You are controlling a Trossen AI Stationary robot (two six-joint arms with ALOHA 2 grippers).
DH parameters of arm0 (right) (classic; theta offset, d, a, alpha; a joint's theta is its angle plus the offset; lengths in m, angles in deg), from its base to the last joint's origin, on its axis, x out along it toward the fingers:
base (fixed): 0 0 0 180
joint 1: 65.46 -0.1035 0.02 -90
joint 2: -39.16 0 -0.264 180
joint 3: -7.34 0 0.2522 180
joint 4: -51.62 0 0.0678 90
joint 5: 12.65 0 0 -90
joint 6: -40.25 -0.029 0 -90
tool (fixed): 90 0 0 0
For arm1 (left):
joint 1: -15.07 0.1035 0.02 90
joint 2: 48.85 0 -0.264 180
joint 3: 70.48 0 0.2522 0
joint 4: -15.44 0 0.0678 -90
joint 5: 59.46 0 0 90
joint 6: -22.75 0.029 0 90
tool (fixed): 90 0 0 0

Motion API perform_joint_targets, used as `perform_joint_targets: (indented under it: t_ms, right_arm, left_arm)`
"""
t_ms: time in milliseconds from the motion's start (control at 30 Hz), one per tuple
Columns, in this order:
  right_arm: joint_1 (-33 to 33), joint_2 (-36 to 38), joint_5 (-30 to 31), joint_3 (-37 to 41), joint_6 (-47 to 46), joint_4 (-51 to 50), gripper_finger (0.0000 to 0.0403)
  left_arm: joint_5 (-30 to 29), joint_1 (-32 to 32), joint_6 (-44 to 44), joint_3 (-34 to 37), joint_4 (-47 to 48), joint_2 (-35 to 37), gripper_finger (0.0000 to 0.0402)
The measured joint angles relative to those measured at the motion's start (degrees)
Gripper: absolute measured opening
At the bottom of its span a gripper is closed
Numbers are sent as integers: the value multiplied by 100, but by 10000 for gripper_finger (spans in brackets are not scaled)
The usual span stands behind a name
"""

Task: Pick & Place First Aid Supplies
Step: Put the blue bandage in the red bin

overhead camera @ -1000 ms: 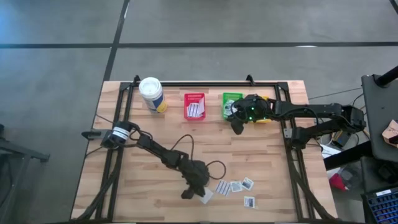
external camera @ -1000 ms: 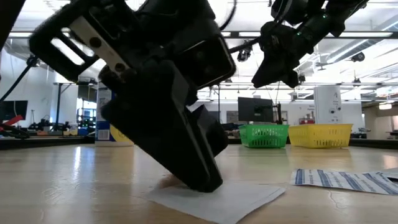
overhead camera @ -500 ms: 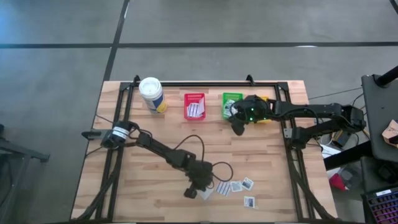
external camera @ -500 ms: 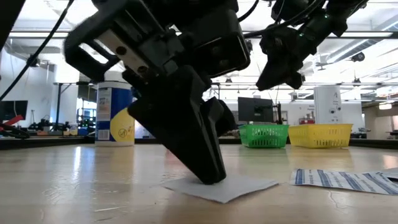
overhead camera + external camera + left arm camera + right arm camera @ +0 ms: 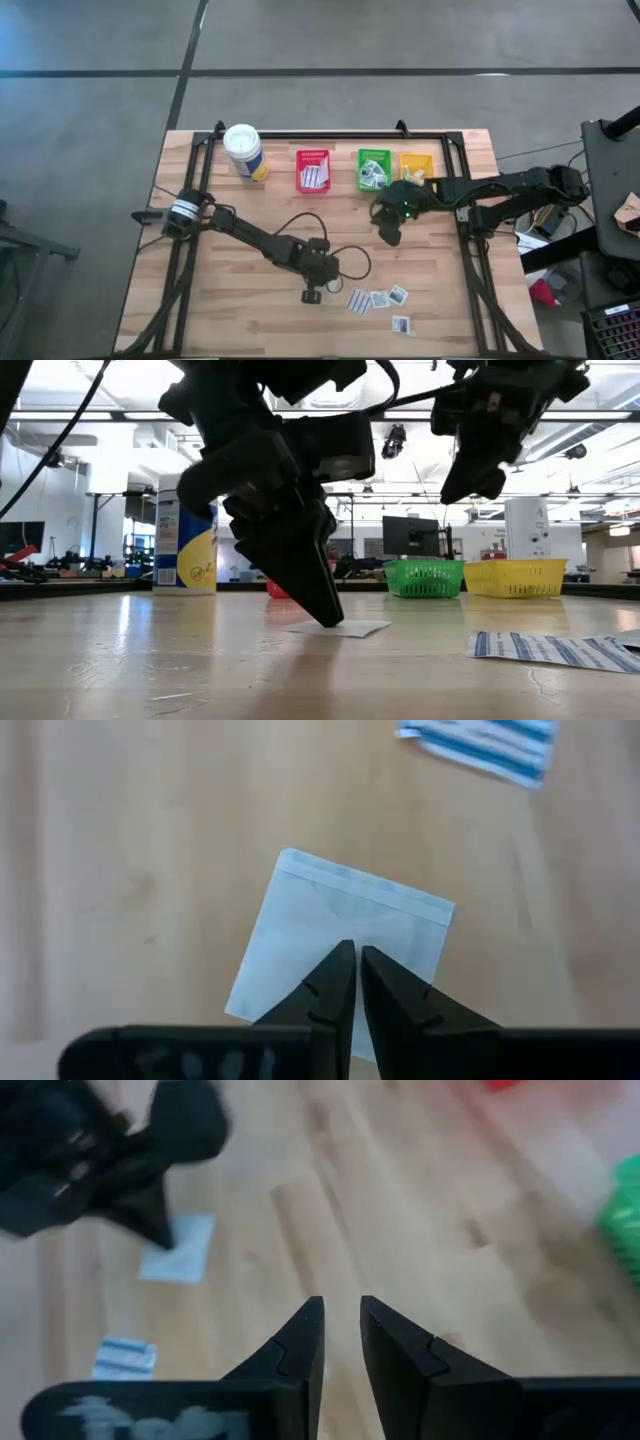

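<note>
The first aid supplies are small flat white packets. One packet is in my left gripper, which is shut on it at the table's near middle. Several other packets lie flat on the wood just to its right. More packets lie in the red bin and the green bin. My right gripper hangs above the table, near side of the green bin. It is open by a narrow gap with nothing between the fingers. My left gripper pinches the white packet between its two fingertips, which stand over the packet's middle. The fingers slant down steeply from the table's left. In the low view the packet lies about level at the fingertips. Whether it is clear of the wood, I cannot tell.
A white canister with a yellow label stands at the far left. The red, green and yellow bins stand in a row along the far edge. A striped packet lies close to the low camera. A black frame borders the table.
My left gripper has risen a little, tipped steeper and drawn toward the far edge. The white packet has gone with it, away from the near edge. My right gripper has swung from over the green bin toward the near edge, uncovering the yellow bin.
</note>
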State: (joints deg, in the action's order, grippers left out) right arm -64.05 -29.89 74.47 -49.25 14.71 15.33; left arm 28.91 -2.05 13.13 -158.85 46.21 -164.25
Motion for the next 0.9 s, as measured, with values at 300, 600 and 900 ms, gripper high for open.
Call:
perform_joint_targets:
  t_ms: [300, 600, 900]
  right_arm:
    - [-977, 0, 481, 32, -509, -127, 70]
    - [-1541, -14, 1300, 249, -1134, -67, 80]
    - [-1617, -223, 1810, 574, -1529, 773, 68]
  left_arm:
    - [-1348, 40, -661, 13, 112, 16, 41]
    - [-1997, 243, -1513, 129, 61, 16, 39]
    - [-2652, 282, -1456, 94, -212, 21, 39]
